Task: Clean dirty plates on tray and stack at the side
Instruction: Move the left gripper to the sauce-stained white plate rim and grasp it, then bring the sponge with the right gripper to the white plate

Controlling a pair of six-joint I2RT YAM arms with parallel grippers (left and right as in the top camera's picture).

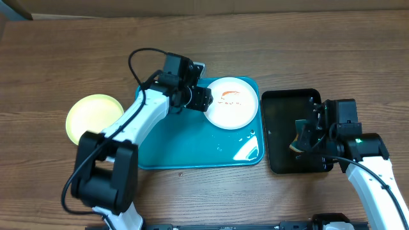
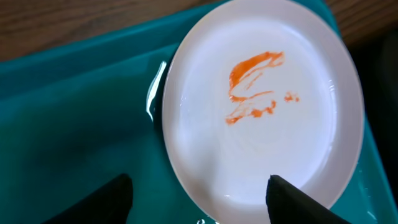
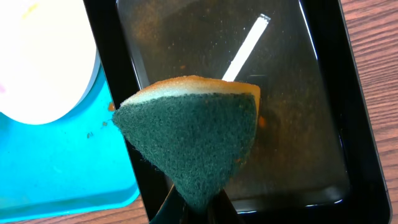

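A brown wooden table (image 1: 319,45) fills the overhead view, with both arms reaching in from its near edge.

The left gripper (image 1: 203,97) hangs over the far part of the teal tray (image 1: 185,147), at the left rim of a white plate (image 1: 231,102). Its jaws are spread wide and grasp nothing. In the left wrist view the two dark fingers (image 2: 102,202) show at the bottom edge, one over bare tray and the other over the plate's near rim. The plate lies flat in the tray's far right corner. An orange-red sauce smear (image 2: 255,68) crosses its middle, with a few small flecks beside it. Bright glare shines on the glossy tray surface near its front right corner.

A pale yellow-green plate (image 1: 92,117) sits on the table just beside the tray's left edge, looking clean on top.

The right gripper (image 1: 307,137) is over the black tray (image 1: 281,160), which stands just to the right of the teal one. Its jaws are clamped on a sponge (image 3: 193,137), dark green scouring side towards the wrist camera and a yellow layer along the far edge. The black tray's floor under the sponge looks wet and speckled with brownish residue.
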